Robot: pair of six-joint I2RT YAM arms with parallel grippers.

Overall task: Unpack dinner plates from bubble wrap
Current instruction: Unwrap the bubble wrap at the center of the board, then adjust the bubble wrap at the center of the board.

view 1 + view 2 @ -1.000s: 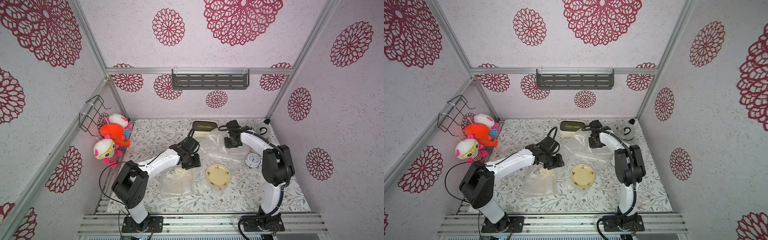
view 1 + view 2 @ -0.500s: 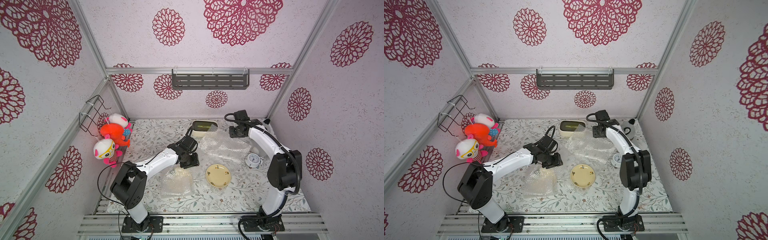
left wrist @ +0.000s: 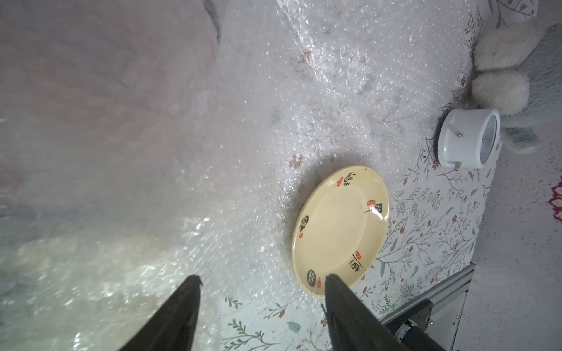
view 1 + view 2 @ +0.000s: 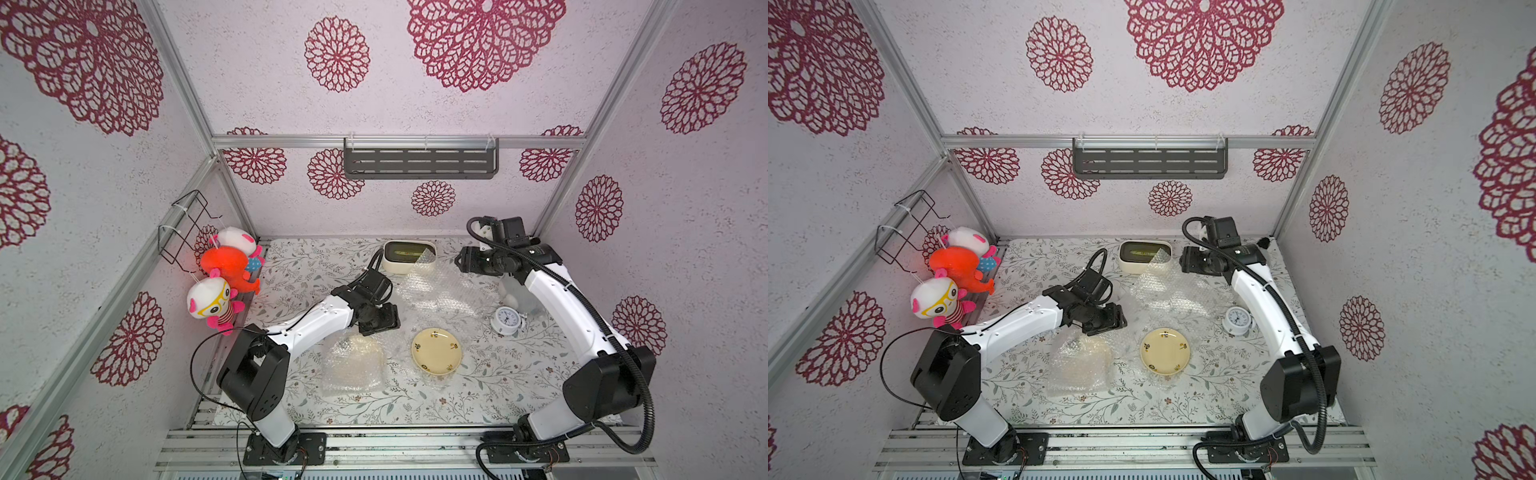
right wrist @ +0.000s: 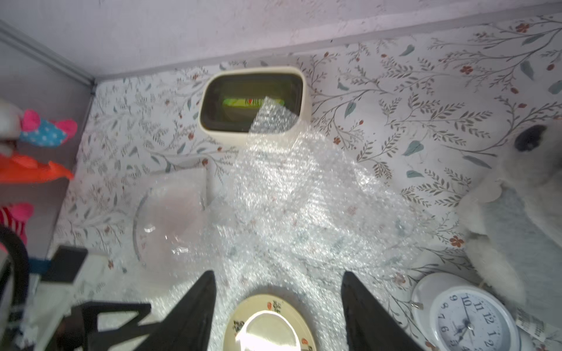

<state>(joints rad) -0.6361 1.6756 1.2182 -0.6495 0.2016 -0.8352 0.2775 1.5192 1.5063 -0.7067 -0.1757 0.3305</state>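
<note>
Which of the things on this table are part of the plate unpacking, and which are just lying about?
Part of the job:
- bare cream plate
- wrapped bundle, something cream inside
- loose bubble wrap sheet

Just lying about:
- alarm clock
- cream box
- bright plush toys by the side wall
- grey plush
- wire basket
- wall shelf

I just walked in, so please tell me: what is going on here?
A two-armed robot is unpacking plates. One cream plate lies bare on the table, at the edge of a loose bubble wrap sheet. A wrapped bundle nearby is not yet opened. The left gripper and right gripper are open and empty.
</note>
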